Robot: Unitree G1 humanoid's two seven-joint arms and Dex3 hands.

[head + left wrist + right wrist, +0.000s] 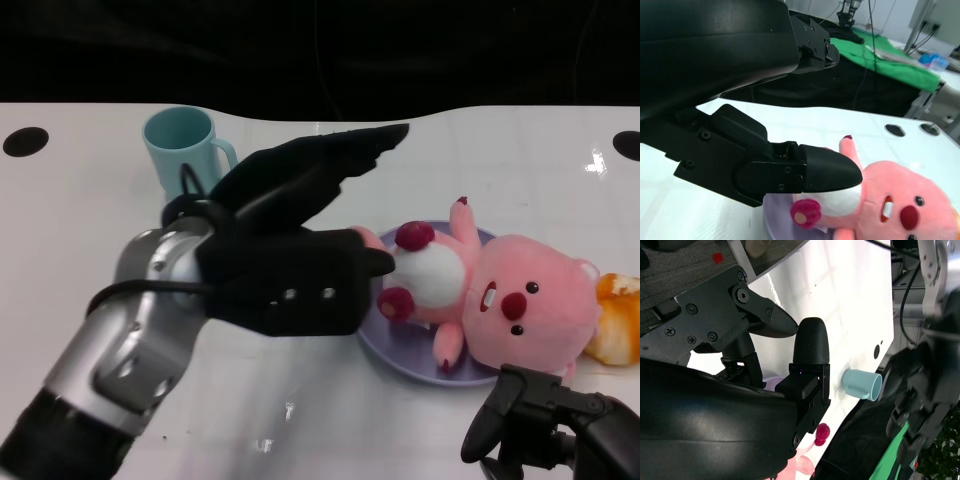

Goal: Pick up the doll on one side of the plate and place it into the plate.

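pink plush doll (500, 300) lies on the lavender plate (400, 350), centre-right of frame. left hand (290, 235) fingers spread, holding nothing, just left of the doll. right hand (555, 425) lower right, empty, fingers together.

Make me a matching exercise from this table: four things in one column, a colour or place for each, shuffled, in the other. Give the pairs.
Things:
1. doll
2. plate
3. cup
4. left hand

Descriptions:
A. light blue, far side of the table
B. pink, lying on the plate
C. black, open beside the doll
D. lavender, under the doll

Pairs: 1-B, 2-D, 3-A, 4-C
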